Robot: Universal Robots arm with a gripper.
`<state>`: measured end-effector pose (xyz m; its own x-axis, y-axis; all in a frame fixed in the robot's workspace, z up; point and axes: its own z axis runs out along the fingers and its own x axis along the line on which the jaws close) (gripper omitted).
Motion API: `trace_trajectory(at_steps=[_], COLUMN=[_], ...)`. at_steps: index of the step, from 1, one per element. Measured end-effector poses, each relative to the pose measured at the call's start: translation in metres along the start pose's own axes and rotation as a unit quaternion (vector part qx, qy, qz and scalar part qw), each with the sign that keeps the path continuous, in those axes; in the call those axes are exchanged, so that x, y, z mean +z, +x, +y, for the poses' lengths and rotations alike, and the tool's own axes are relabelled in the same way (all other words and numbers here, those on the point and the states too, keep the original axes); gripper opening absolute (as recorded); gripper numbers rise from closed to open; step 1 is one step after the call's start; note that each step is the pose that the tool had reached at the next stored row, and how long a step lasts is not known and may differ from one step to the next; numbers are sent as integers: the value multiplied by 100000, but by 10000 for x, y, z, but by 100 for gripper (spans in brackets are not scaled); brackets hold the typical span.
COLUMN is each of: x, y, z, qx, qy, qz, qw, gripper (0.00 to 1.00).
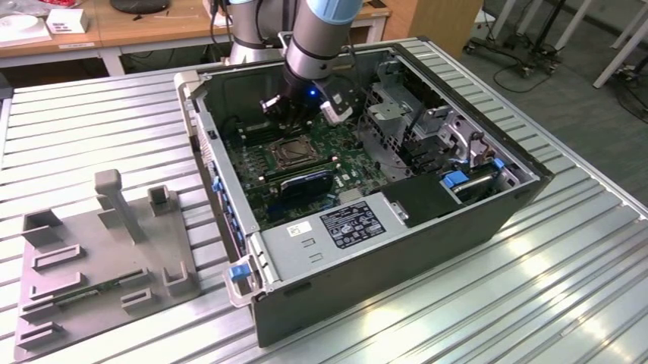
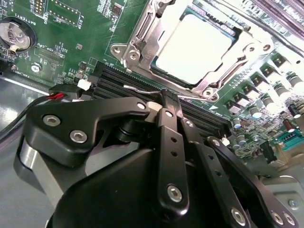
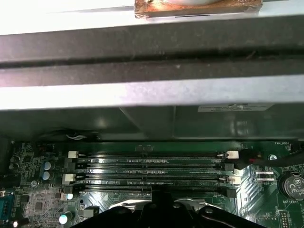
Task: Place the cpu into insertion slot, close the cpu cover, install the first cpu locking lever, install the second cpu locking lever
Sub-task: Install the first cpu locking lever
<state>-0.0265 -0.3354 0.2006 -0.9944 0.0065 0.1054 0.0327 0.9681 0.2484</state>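
Second wrist view: gripper (image 2: 168, 97) jaws clenched, empty, tips over memory slots (image 2: 128, 83). Just beyond the tips, the cpu (image 2: 194, 47) sits in the insertion slot (image 2: 124, 53), cpu cover (image 2: 147, 23) framing it. Risk: descending here would strike the memory slots, not the socket.

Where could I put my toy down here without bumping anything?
The ribbed table is bare on the exterior view's right of the computer case, and also between the grey fixture and the table's far edge. Inside the case it is crowded: the tool hangs over the green circuit board near the cpu.
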Motion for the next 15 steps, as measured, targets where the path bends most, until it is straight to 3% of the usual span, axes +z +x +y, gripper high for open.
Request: trace_trajectory(at_steps=[15], x=[16], y=[-44], z=[39], qx=[10], qy=[106], qz=[-3], qw=[100000], gripper=[11])
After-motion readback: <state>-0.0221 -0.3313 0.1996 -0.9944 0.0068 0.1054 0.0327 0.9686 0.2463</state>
